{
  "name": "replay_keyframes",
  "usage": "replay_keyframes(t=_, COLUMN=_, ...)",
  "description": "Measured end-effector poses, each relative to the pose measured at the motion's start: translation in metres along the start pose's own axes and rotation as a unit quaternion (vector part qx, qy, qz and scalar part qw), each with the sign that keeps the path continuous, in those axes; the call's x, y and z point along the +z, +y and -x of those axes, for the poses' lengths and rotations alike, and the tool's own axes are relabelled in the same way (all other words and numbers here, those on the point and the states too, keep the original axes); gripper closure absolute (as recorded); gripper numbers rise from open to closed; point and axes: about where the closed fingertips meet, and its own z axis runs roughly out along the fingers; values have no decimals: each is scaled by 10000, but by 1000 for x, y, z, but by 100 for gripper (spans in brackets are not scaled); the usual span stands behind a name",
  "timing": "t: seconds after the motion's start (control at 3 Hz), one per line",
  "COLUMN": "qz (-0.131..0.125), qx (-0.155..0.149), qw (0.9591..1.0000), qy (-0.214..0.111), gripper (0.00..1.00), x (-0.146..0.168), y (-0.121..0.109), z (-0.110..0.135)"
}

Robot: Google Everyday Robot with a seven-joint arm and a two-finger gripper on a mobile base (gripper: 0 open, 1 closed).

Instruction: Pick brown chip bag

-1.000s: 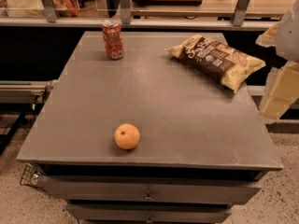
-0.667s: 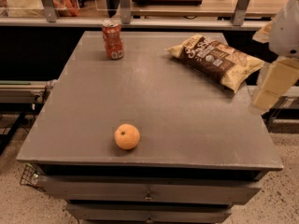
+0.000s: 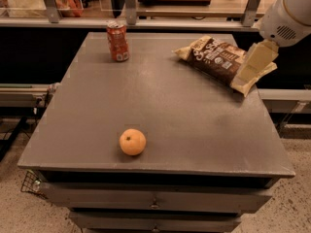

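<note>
- Brown chip bag point(image 3: 214, 57) lies on the grey table's point(image 3: 184, 115) far-right corner.
- Gripper point(image 3: 255, 63) hangs over its right end; fingers wide apart.
- 1 red can point(image 3: 118, 41) far left; 1 orange point(image 3: 132, 141) near front.

Brown chip bag point(image 3: 214, 57): crinkly, pillow-shaped pack. Dark brown middle panel with white lettering; pale yellow-tan crimped ends. Lies flat on the counter point(image 3: 160, 106) in the far right part, near the back edge. Long axis runs diagonally: one tan end points back-left, the other lies close to the counter's right edge, nearer the camera. Looks puffed, not crushed. Claw point(image 3: 253, 64) is at the bag's right end, its cream-coloured part overlapping that end in view; whether it touches the bag cannot be told
</note>
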Motion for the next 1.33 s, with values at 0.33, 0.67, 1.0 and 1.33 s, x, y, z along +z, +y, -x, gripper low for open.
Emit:
replay_keyframes(t=0.33, qz=-50, qx=915, qw=9950, qy=-385, gripper=0, x=51, y=-48, z=-13)
replay_keyframes(t=0.67, qz=223, qx=1435, qw=9875, qy=-617, gripper=0, x=94, y=-58, z=-4)
replay_keyframes(t=1.0, qz=596, qx=1889, qw=9780, qy=-657, gripper=25, x=132, y=-59, z=13)
replay_keyframes(t=1.33, qz=712, qx=2047, qw=9741, qy=-648, gripper=48, x=138, y=-61, z=20)
